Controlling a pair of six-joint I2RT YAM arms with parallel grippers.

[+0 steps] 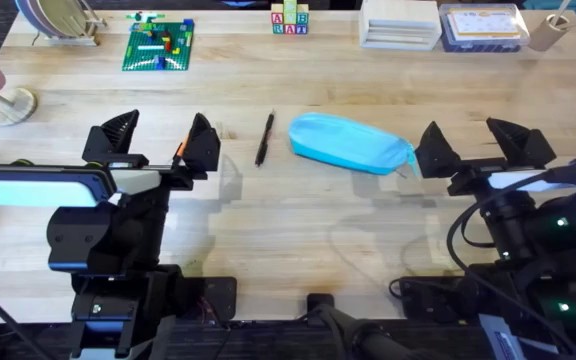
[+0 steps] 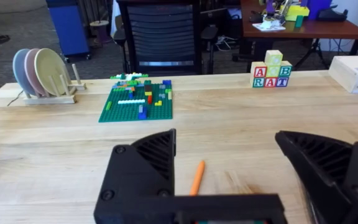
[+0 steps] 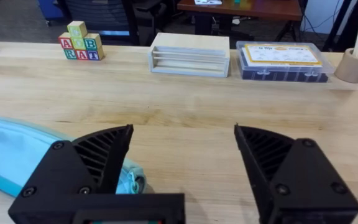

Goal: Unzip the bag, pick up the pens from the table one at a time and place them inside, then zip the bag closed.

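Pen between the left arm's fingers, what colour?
Orange pen, lying on the table; the left wrist view shows it best.

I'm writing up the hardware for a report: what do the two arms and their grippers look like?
Both arms are black. The left gripper and the right gripper each carry two wedge-shaped black fingers with ribbed inner faces and visible screws. The left arm has a white-and-blue housing section; black cables loop beside the right arm, whose base shows small green lights.

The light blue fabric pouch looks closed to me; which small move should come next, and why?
Probably the right pincer, open, should move to the zipper pull at the near end of the light blue fabric pouch, since the pouch looks zipped and the slim black pen lies outside.
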